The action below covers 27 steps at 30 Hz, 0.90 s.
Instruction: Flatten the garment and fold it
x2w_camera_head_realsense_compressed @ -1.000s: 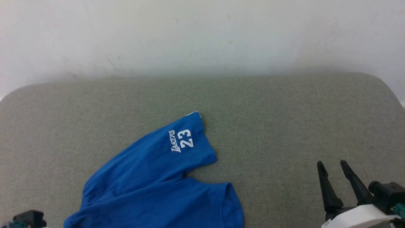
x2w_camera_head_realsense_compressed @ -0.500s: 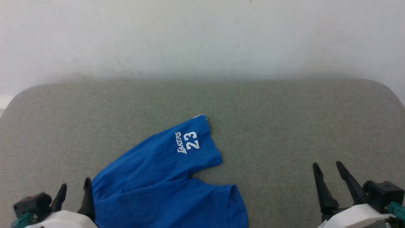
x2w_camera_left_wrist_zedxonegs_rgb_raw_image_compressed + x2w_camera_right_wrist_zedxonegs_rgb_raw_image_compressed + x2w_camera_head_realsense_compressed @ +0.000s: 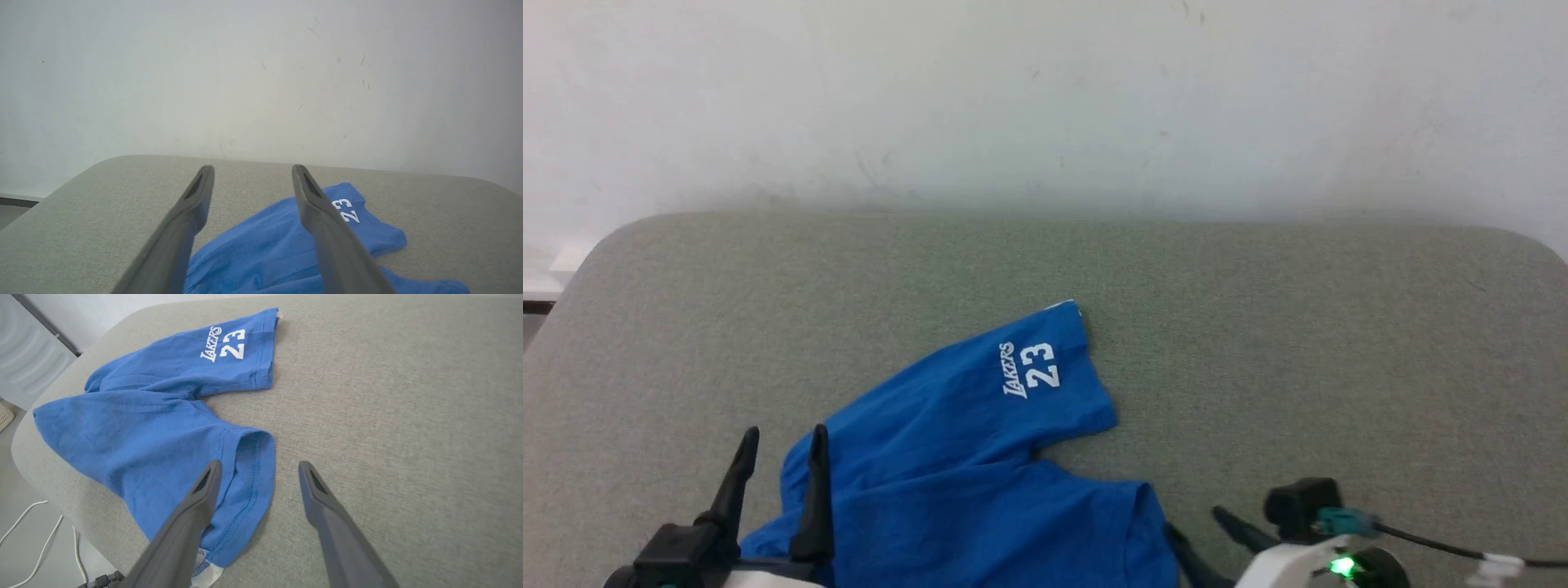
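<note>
Left gripper (image 3: 253, 168) stands with its two dark fingers spread wide and nothing between them, raised over the near left edge of the garment (image 3: 947, 490). The right gripper (image 3: 260, 463) is just as wide apart and empty, low at the near right, one finger over the hem of the closer leg; whether it touches the cloth I cannot tell. A pale, scuffed wall (image 3: 1045, 98) fills the far side. Below it a grey-green padded surface (image 3: 1339, 343) with rounded corners spans from left to right. The blue shorts lie on its near left part, wrinkled and not flat, with the waist end at the near left, where the cloth stops short of the near edge of the pad. Their long axis runs on a slant from that near left corner toward the far right. The printed leg (image 3: 1013, 392) points along this line toward the wall, and the other leg (image 3: 171, 457) turns off to the right along the near edge, its stitched hem opening to the right. White lettering (image 3: 1032, 369) reading "LAKERS 23" sits near the end of the far leg. A small white sliver (image 3: 1065, 305) shows at that leg's far tip. White cables (image 3: 24, 522) lie on the floor beside the pad.
</note>
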{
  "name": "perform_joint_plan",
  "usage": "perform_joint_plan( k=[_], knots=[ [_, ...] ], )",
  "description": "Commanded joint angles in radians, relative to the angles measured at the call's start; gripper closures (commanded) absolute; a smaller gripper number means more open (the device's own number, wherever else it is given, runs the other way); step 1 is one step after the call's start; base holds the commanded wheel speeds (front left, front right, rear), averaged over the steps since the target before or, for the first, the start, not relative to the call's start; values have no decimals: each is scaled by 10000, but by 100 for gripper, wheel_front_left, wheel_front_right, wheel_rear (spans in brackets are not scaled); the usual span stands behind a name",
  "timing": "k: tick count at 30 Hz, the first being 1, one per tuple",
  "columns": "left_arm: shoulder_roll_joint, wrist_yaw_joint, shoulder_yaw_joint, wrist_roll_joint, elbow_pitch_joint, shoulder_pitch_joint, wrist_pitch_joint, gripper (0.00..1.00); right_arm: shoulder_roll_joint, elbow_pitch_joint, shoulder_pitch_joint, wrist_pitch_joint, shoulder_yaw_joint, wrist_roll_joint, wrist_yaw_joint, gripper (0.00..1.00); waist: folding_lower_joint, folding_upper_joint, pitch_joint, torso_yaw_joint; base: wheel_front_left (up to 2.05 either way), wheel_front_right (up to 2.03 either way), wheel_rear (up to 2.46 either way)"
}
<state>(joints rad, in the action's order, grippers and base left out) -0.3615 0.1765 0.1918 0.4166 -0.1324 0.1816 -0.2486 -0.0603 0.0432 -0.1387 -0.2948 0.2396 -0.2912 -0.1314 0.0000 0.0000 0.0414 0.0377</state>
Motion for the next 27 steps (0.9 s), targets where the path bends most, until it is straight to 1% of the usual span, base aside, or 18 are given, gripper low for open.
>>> perform_joint_plan(
  k=[1,6,12,13,14,15,21,25,27],
  knots=[
    [83,-61,41,-105,61,-161,-79,0,-58,142,357,-104,208,-132,7,0,0,0,-41,156,0,0,0],
    [367,-116,297,-259,299,-461,-102,0,-119,1476,1536,-325,1059,-696,7,0,0,0,-238,552,0,0,0],
    [612,-228,550,-317,668,-778,-112,0,-101,3407,2793,-343,1533,-1076,7,0,0,0,-435,994,0,0,0],
    [638,-242,564,-323,729,-816,-114,0,-93,3639,2937,-388,1626,-1198,7,24,0,0,-459,1047,0,0,0],
    [667,-254,573,-325,779,-852,-115,0,-98,3827,3078,-440,1740,-1293,7,70,0,0,-490,1098,0,0,0],
    [692,-270,579,-330,825,-888,-117,0,-122,3940,3222,-415,1842,-1376,7,100,0,0,-510,1151,0,0,0],
    [815,-331,537,-414,944,-1049,-126,0,-401,3736,4178,157,1971,-1715,7,100,0,0,-745,1294,0,0,0],
    [952,-416,513,-536,925,-1277,-129,0,-762,3667,5226,25,1758,-1675,7,100,0,0,-1143,1361,0,0,0],
    [1056,-480,515,-620,928,-1437,-129,0,-878,3841,5806,-97,1537,-1736,7,100,0,0,-1400,1415,0,0,0]
  ],
)
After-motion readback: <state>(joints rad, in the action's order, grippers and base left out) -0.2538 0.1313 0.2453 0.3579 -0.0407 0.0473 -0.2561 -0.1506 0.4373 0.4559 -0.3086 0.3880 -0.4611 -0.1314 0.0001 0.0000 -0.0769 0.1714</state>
